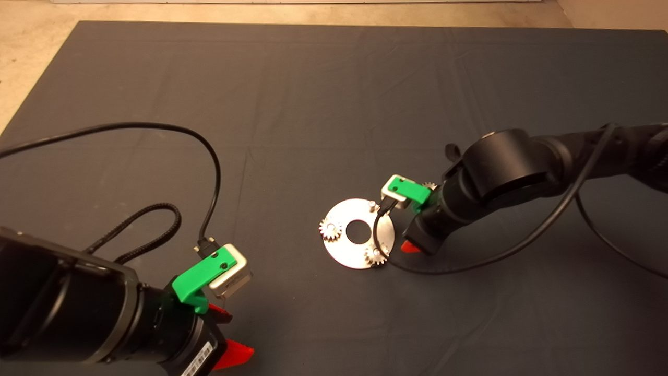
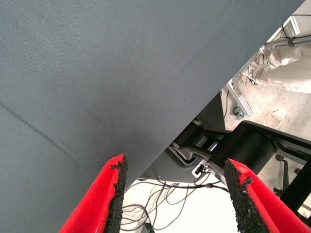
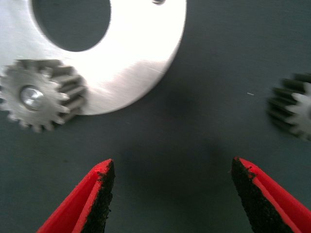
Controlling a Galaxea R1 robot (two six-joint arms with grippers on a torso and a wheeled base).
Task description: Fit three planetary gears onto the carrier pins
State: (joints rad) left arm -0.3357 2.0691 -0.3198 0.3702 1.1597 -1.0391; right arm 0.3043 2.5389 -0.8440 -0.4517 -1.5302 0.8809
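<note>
**Two gears seated, third loose on the mat**

Shiny round disc [image 1: 348, 253] lay flat on the dark mat [image 1: 313, 104], right of centre. Two planetary gears already on carrier pins: one [image 1: 330, 229] at the disc's left rim, another [image 1: 375, 256] at its lower right rim. Third pin [image 1: 371, 204] stood bare near the upper rim, just beside the right arm's wrist camera. Third gear [image 1: 429, 186] rested on the mat off the disc, well clear of its right edge and mostly hidden behind the green mount in the head view.

Right gripper [image 3: 172, 194] hung low over the mat just beside the disc's right edge, red fingers [image 3: 99, 194] part open and gripping nothing. From its wrist camera: seated gear [image 3: 41, 97] with the pin end visible in its bore, disc rim [image 3: 146, 63] beyond it, loose gear [image 3: 294, 109] apart on bare mat at the frame's edge.

Left gripper [image 2: 177, 194] parked at the lower left corner of the head view, fingers [image 2: 114, 194] likewise part open and empty, above the mat's edge with cables and frame parts on the floor beyond. Black cable [image 1: 156, 128] looped across the mat above it.
</note>
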